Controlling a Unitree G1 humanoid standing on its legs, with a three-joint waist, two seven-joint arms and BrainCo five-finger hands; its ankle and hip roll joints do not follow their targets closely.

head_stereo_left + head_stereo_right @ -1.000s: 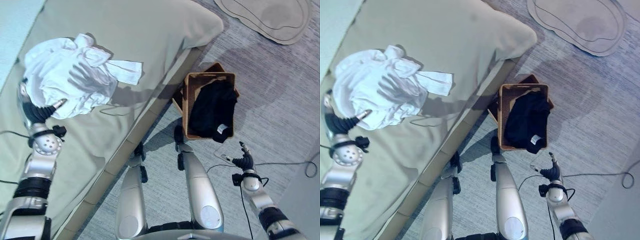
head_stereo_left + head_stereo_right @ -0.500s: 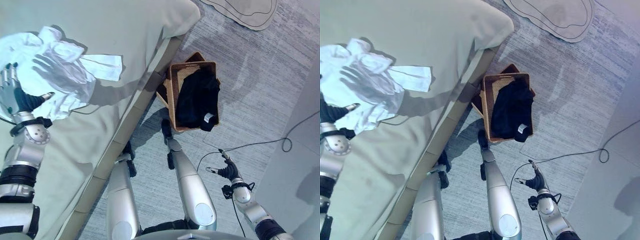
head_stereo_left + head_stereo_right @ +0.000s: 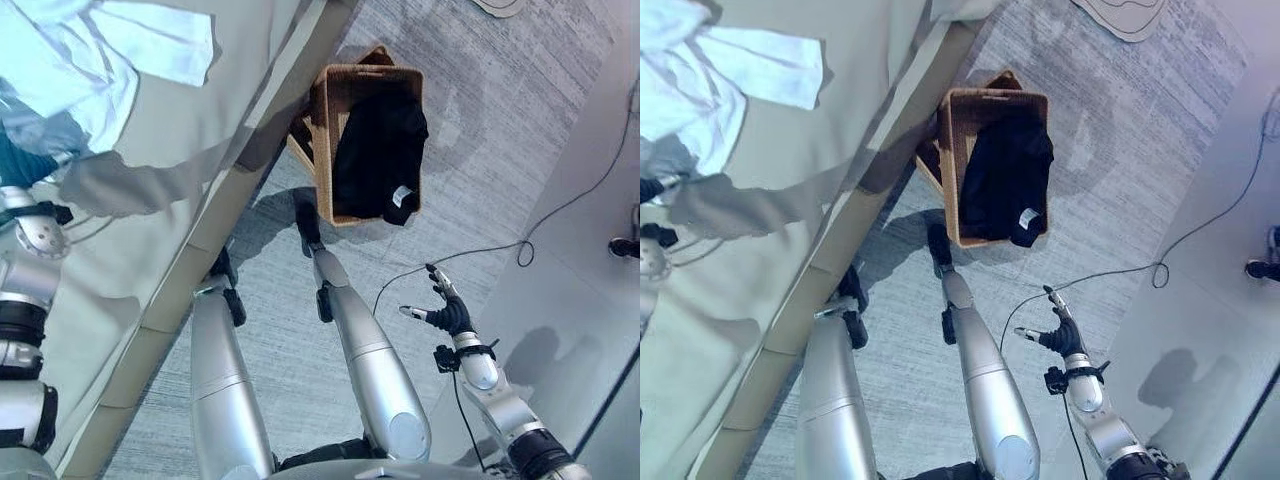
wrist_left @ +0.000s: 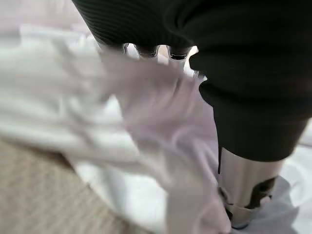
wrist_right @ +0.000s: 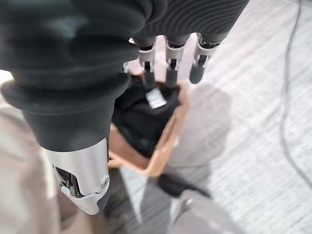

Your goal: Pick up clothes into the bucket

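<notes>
Where bed (image 3: 180, 190) ends, white shirt (image 3: 90, 50) lies crumpled.

This looks like a bedroom in a home. A wide bed (image 3: 170, 150) under an olive-grey cover runs along the left, with white clothing (image 3: 90, 50) crumpled near its far left edge. Grey carpet (image 3: 500, 130) covers the floor, and a woven basket (image 3: 322, 150) holding a black garment (image 3: 375, 150) sits just beside the bed's edge.
</notes>
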